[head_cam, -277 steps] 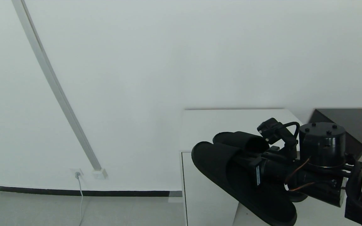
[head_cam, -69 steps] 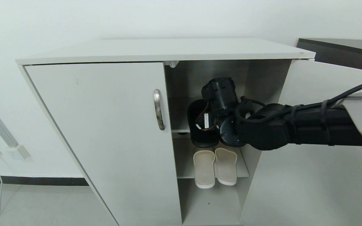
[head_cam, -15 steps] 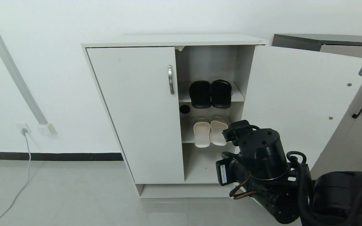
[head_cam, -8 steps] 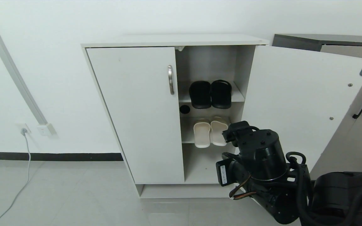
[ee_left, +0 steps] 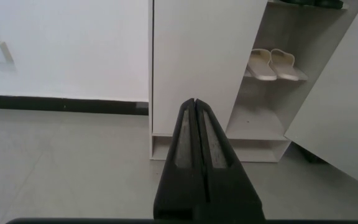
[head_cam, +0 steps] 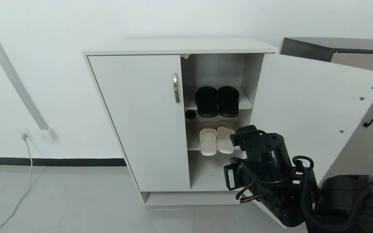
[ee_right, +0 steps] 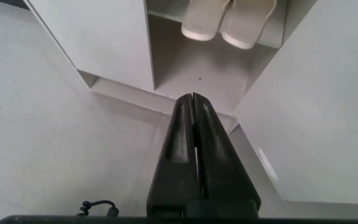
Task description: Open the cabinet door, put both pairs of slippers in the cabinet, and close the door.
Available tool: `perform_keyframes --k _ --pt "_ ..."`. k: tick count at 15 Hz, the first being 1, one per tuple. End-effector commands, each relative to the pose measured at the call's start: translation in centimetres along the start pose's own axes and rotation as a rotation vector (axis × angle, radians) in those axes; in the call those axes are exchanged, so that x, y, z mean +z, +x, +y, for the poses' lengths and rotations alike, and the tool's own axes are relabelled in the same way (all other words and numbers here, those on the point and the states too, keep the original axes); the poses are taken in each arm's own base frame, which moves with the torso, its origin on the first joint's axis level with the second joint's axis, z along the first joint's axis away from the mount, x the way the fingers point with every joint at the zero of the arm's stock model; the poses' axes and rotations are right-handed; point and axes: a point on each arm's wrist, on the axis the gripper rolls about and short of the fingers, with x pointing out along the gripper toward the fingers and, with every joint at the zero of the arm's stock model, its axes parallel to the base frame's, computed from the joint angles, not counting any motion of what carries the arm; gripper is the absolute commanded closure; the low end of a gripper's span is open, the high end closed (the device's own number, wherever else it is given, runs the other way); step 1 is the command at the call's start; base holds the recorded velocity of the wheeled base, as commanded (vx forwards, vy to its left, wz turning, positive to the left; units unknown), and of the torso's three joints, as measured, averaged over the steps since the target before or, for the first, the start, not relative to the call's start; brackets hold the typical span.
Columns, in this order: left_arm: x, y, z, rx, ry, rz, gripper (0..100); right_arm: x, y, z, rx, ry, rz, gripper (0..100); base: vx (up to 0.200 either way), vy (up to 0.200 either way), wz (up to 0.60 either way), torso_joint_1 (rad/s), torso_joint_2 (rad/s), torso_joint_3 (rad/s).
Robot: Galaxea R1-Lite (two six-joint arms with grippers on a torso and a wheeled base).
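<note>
Black slippers now shelved (tool empty)

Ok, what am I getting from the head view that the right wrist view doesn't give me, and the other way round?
Head view adds: the black slippers on the upper shelf, the handle of the closed left door, and the wall socket. Right wrist view adds: the right gripper, shut and holding nothing, pointing toward the cabinet's plinth. Both share: the white slippers on the middle shelf, the open right door and the bottom compartment.
</note>
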Motion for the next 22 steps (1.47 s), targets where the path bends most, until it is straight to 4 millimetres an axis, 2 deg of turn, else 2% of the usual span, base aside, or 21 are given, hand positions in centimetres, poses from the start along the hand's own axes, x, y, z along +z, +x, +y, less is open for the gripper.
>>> perform_keyframes --k 1,11,22 --pt "0.0 0.01 0.0 0.001 0.0 0.002 100 -0.02 -0.03 0.07 0.003 0.0 0.0 100 0.0 0.0 0.0 0.046 -0.54 -0.364" --pt "-0.02 0.0 -0.01 -0.002 0.003 0.002 100 0.31 -0.32 -0.13 0.001 0.007 -0.01 100 0.0 0.0 0.0 0.117 -0.47 -0.34" --pt "-0.02 0.01 -0.01 -0.002 0.003 0.003 100 0.35 -0.4 -0.17 0.003 0.006 -0.011 100 0.0 0.0 0.0 0.199 -0.51 -0.315"
